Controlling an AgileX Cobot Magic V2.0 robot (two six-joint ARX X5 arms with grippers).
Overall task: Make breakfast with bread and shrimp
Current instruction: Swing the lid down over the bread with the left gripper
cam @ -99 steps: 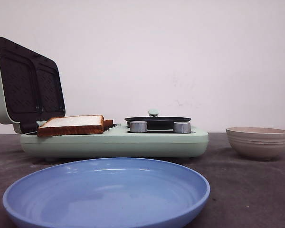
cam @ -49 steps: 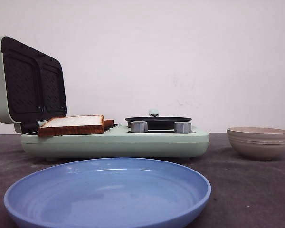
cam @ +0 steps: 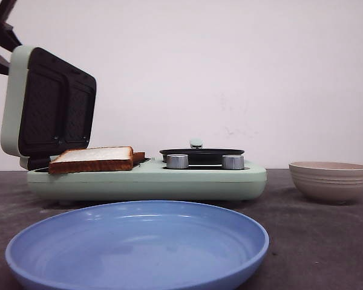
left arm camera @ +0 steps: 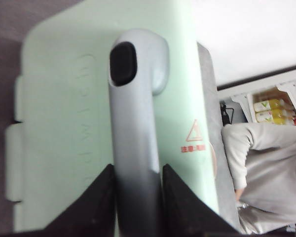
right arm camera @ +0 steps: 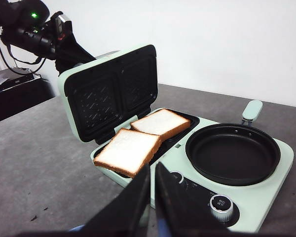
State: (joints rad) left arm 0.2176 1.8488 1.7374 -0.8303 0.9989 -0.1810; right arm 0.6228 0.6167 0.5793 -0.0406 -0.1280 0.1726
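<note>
Two slices of white bread (right arm camera: 129, 150) (right arm camera: 161, 122) lie side by side on the lower plate of a pale green sandwich maker (cam: 145, 181); the front view shows the near slice (cam: 94, 158). The lid (cam: 48, 103) stands roughly upright, and it also shows in the right wrist view (right arm camera: 113, 89). My left gripper (left arm camera: 137, 197) is shut on the lid's grey handle (left arm camera: 135, 123), and it appears at the upper left in the front view (cam: 0, 36). My right gripper (right arm camera: 153, 173) is shut and empty, in front of the machine. No shrimp is in view.
A black round pan (right arm camera: 232, 153) sits on the machine's right half, behind two silver knobs (cam: 176, 161). A beige ribbed bowl (cam: 328, 180) stands to the right, its inside hidden. A large blue plate (cam: 136, 241) lies at the front. A person (left arm camera: 256, 168) is farther to the right.
The lid has swung forward from leaning back to about upright. My left arm has come into view at the upper left, holding it. The bread has not moved.
</note>
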